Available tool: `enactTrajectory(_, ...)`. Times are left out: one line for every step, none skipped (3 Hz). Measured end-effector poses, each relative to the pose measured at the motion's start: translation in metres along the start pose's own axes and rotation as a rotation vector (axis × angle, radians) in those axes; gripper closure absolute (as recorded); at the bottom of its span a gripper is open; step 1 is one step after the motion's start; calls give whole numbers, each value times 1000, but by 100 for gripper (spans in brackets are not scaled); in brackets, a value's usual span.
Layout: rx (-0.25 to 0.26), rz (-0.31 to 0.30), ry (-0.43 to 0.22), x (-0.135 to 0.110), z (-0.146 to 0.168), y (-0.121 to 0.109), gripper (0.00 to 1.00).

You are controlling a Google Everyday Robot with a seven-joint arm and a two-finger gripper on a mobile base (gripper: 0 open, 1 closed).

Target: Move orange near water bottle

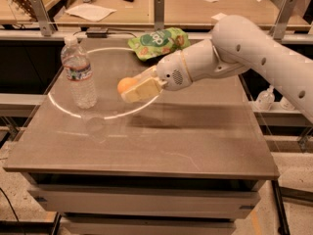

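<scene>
Gripper (pixel 131 89) above table (pixel 195 146) centre, fingers (pixel 143 89) tight on orange (pixel 125 84), water bottle (pixel 79 75) near, snack bag (pixel 159 42) behind.

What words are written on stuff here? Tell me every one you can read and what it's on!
"pop": white letters on the green snack bag, as best it reads.
Label on the water bottle: print too blurred to read.
Sheets of paper on the back desk: too small to read.
No writing shows on the orange or on the gripper holding it, right of the bottle.
</scene>
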State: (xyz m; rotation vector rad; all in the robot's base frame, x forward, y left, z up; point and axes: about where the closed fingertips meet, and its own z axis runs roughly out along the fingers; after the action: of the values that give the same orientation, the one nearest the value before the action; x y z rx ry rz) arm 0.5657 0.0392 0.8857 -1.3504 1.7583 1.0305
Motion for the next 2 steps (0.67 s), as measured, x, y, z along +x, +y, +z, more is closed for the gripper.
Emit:
enactTrajectory(-30, -30, -16, -24, 27, 0, 100)
enactTrajectory(-79, -61, -15, -41, 55, 6, 100)
